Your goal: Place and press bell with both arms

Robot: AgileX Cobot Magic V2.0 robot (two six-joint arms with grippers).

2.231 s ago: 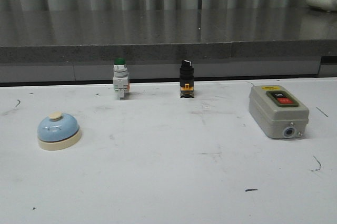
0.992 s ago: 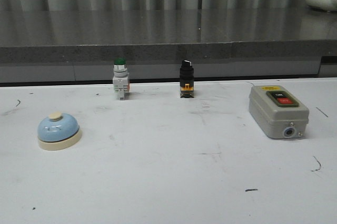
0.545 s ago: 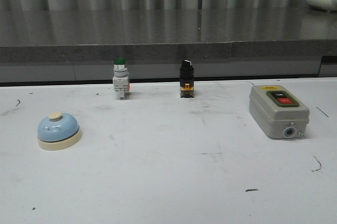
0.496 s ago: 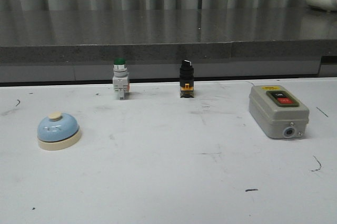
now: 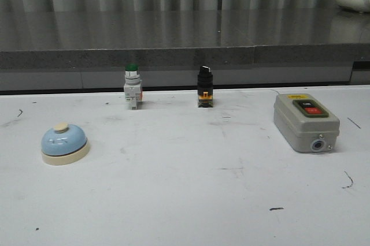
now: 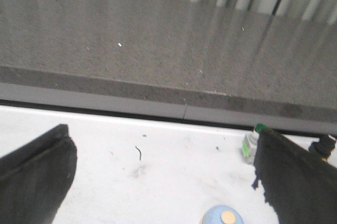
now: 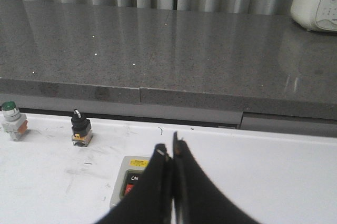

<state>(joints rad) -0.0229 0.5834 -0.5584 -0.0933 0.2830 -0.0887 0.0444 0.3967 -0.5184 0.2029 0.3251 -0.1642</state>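
The bell (image 5: 64,143), a light-blue dome with a cream base and cream knob, sits on the white table at the left. It also shows in the left wrist view (image 6: 225,215), at the frame's edge. My left gripper (image 6: 163,182) is open and empty, its two dark fingers (image 6: 34,171) wide apart, and the bell lies well below them. My right gripper (image 7: 170,153) is shut and empty, its fingers pressed together above the grey box (image 7: 126,184). Neither arm shows in the front view.
A green-capped pushbutton switch (image 5: 132,86) and a black selector switch (image 5: 204,87) stand at the table's back. A grey box with red and black buttons (image 5: 304,121) lies at the right. A dark grey ledge (image 5: 185,55) runs behind the table.
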